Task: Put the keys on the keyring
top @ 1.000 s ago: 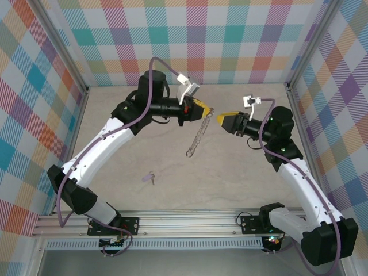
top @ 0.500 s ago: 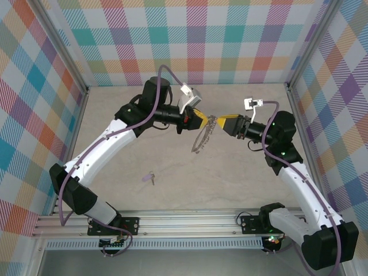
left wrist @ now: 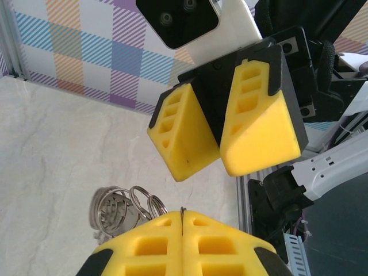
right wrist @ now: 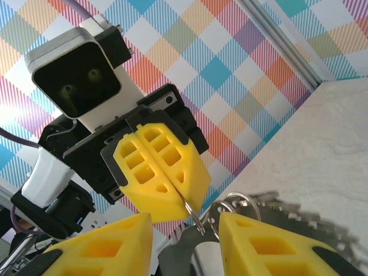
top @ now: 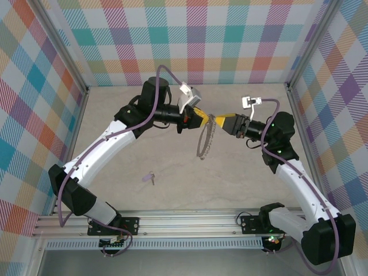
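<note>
Left gripper has its yellow foam fingers pressed flat together, pinching a thin wire end of the silvery-grey metal chain keyring. In the top view the left gripper is raised over the middle of the pale marbled tabletop, and the chain hangs from it as a narrow loop. Close-packed rings of the keyring bunch just beside the clamped fingertips in the left wrist view.

Facing it tip to tip, the right gripper is partly open. In its own wrist view the right gripper has its two yellow fingers on either side of the keyring; whether they touch it I cannot tell.

A tiny key with a pale lilac head lies flat on the tabletop, well apart from both grippers, nearer the left arm's base.
</note>
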